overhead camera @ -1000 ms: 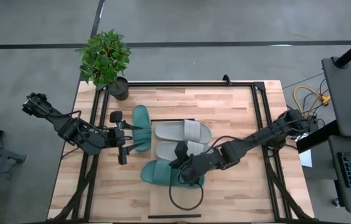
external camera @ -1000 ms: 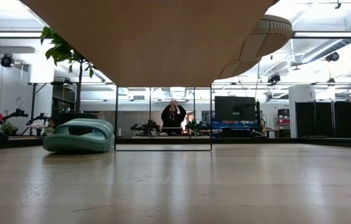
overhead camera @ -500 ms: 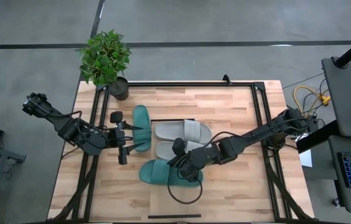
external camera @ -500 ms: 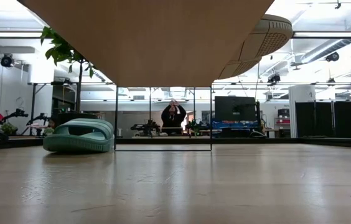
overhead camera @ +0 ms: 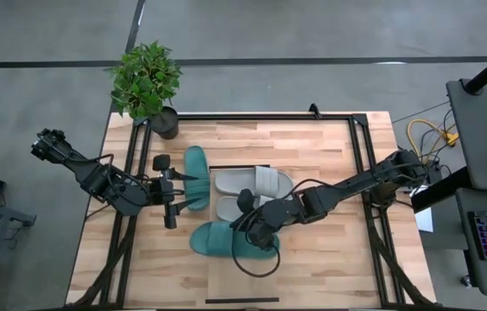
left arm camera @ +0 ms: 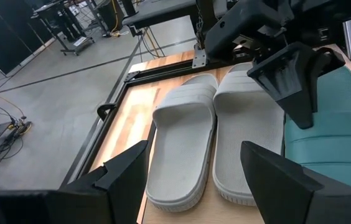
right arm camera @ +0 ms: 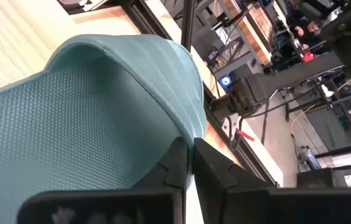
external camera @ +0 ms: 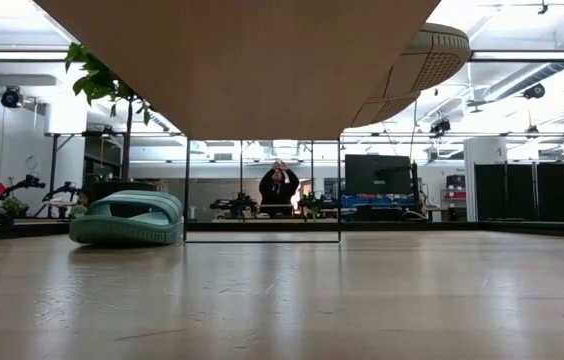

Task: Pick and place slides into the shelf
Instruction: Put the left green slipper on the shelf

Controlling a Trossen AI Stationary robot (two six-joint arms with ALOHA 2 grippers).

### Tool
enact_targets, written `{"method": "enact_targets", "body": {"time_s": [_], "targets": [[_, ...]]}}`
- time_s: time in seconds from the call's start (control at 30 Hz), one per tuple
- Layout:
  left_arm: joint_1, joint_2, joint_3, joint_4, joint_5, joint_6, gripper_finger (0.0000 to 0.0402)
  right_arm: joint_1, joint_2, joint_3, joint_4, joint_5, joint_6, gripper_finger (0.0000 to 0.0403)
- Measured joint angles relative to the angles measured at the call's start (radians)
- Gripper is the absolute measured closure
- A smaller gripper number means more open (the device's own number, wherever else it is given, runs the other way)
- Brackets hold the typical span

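while the right fingers (overhead camera: 248,226) pinch its edge, the teal slide (overhead camera: 218,240) lies lengthwise left-right; left fingers (overhead camera: 177,187) spread.

Butcher-block table (overhead camera: 313,147); slides (overhead camera: 252,182), potted plant (overhead camera: 147,82)

Potted plant (overhead camera: 147,85) at table's (overhead camera: 313,147) far left corner; person (external camera: 278,186) in room behind
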Motion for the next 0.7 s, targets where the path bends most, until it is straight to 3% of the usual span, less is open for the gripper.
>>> {"method": "enact_targets", "body": {"time_s": [0.33,0.7], "targets": [[0.000,0.000,0.000,-0.001,0.000,0.000,0.0164,-0.005,0.000,0.000,-0.001,-0.001,0.034,0.0386],[0.000,0.000,0.000,-0.002,0.000,0.000,0.0164,-0.005,0.000,0.000,-0.002,0.002,0.050,0.0319]]}}
